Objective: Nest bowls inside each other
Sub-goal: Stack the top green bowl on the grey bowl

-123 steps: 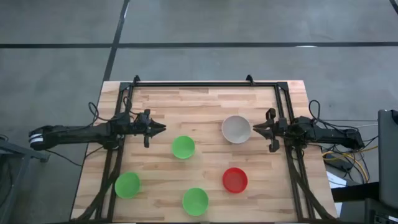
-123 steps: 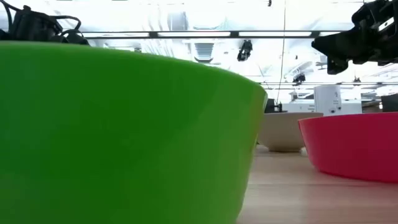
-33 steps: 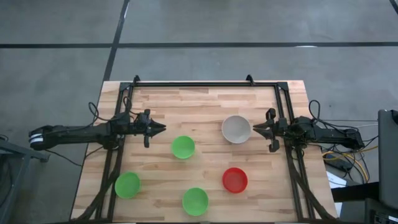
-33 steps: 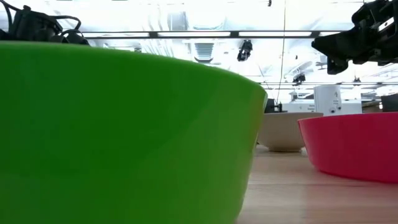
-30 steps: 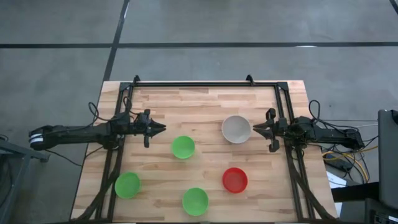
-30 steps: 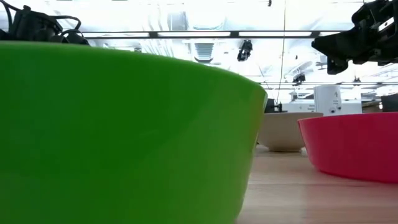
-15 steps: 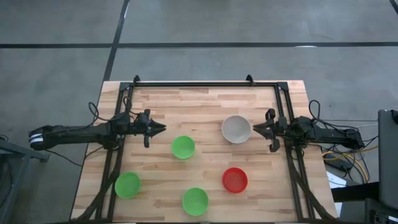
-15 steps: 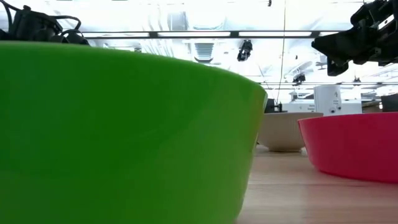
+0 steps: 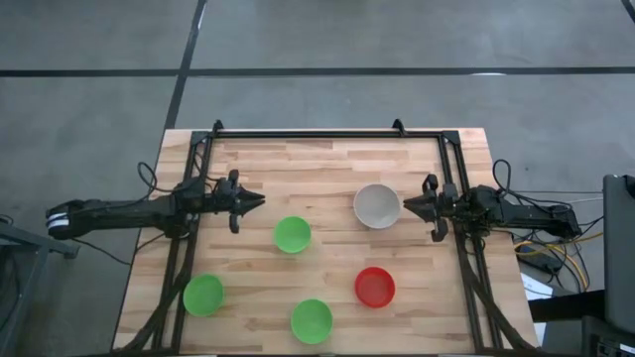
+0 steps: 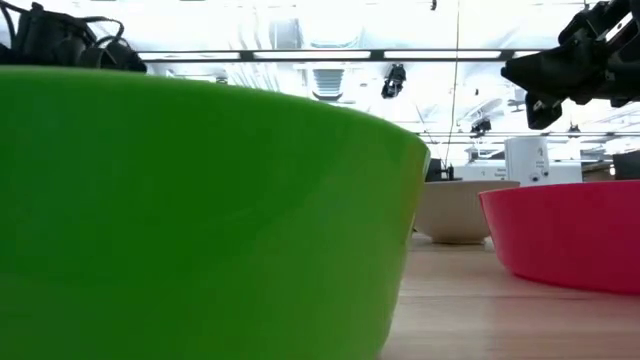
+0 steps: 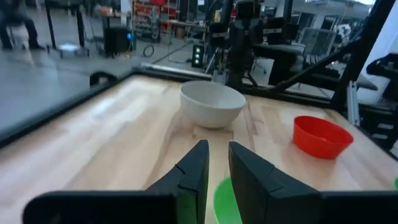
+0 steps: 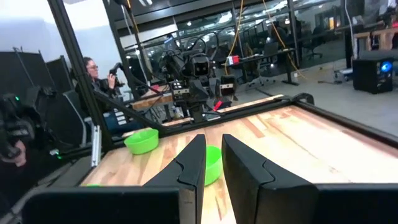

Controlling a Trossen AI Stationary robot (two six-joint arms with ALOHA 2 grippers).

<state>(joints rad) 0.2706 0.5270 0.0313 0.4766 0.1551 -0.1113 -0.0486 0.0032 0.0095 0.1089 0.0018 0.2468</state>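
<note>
From above, nothing on the table has shifted in the last few seconds: the five bowls sit apart, none nested, so the task has not begun. The left gripper hovers near the middle green bowl; the right gripper is just beside the white bowl. At table height, the front green bowl blocks most of the scene, the red bowl beside it. Each wrist camera shows its fingers slightly parted, holding nothing. A person sits beyond the table.
</note>
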